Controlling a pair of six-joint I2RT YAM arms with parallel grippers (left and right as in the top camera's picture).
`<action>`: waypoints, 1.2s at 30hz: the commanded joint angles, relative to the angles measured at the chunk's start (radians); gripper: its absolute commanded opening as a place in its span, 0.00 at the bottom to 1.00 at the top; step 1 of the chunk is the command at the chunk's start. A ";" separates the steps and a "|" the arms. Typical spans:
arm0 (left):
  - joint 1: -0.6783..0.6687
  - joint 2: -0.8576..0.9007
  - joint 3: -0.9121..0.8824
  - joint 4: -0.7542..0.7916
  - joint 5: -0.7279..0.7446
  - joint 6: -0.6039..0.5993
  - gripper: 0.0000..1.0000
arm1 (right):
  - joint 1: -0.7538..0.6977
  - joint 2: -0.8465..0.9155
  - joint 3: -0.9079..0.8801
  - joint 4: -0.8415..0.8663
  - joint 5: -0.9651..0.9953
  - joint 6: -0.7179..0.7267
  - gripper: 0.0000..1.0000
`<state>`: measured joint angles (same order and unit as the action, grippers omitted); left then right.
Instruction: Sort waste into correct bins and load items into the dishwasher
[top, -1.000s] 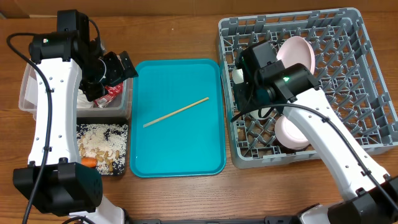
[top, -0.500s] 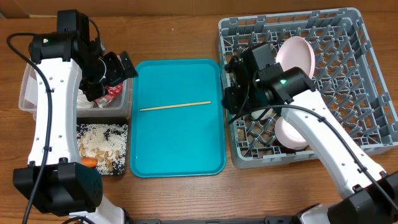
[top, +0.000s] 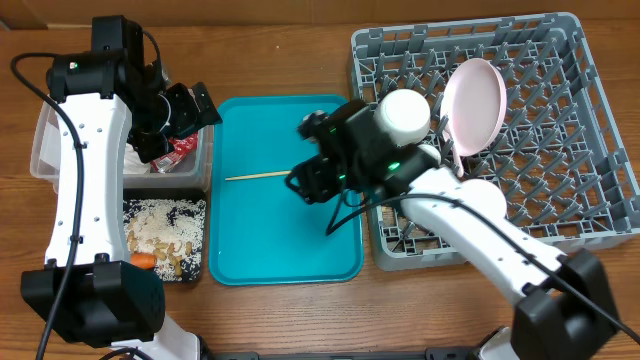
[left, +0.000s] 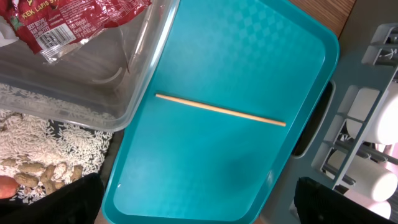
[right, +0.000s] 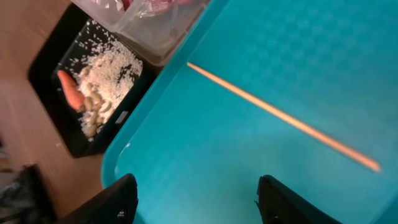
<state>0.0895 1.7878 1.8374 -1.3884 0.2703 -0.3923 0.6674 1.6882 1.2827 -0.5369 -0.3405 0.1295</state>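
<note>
The chopstick (top: 262, 174) lies flat on the teal tray (top: 290, 240). The right jaws hang over the tray close by it, wide open and empty. The left jaws, open and empty too, hover over the clear tub (top: 42, 155). So thin a stick may roll aside if the jaws close off-centre.

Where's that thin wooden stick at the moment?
In the overhead view the chopstick lies flat on the teal tray, mid-table, in its upper half, with the clear tub to its left and the grey dish rack to its right.
</note>
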 joint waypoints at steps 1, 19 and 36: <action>-0.005 0.004 0.020 0.001 0.011 -0.004 1.00 | 0.055 0.079 -0.014 0.079 0.201 -0.008 0.69; -0.005 0.004 0.020 0.002 0.011 -0.004 1.00 | 0.055 0.338 -0.014 0.295 0.320 -0.051 0.97; -0.005 0.004 0.020 0.001 0.011 -0.004 1.00 | 0.055 0.323 -0.003 0.106 0.061 -0.048 1.00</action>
<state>0.0895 1.7878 1.8374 -1.3884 0.2703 -0.3923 0.7212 2.0159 1.2774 -0.4000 -0.1810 0.0738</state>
